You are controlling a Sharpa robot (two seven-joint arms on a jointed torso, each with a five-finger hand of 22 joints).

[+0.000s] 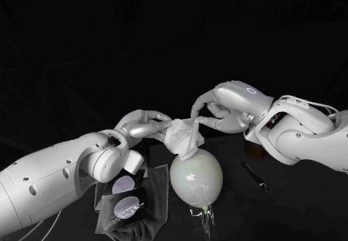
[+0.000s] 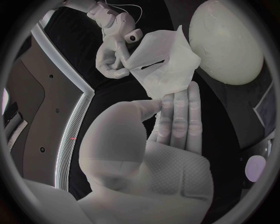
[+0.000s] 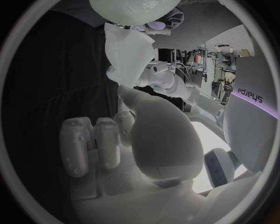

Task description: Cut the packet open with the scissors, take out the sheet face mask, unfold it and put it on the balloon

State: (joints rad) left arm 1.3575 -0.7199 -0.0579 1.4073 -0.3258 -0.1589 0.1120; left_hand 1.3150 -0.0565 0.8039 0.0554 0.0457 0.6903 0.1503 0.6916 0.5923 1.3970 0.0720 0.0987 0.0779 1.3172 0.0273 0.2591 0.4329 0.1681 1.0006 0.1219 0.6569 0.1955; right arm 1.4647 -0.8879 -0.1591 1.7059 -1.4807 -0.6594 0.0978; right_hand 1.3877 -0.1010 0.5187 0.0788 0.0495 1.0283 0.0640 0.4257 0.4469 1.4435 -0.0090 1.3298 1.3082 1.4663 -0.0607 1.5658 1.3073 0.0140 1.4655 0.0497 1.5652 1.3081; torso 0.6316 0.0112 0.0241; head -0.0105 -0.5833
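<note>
Just above the balloon, the left robot hand and right robot hand are each pinching an edge of the sheet mask, probably limp, slippery, tearable; corners look safest.

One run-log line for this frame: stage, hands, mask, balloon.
stage: unfolding sheet mask | left hand: pinches sheet mask | right hand: pinches sheet mask | sheet mask: partly folded, above balloon | balloon: not yet covered

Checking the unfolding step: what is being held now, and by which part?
The left hand and the right hand each pinch the crumpled white sheet face mask by its top edge, at opposite ends, above the pale balloon.
</note>
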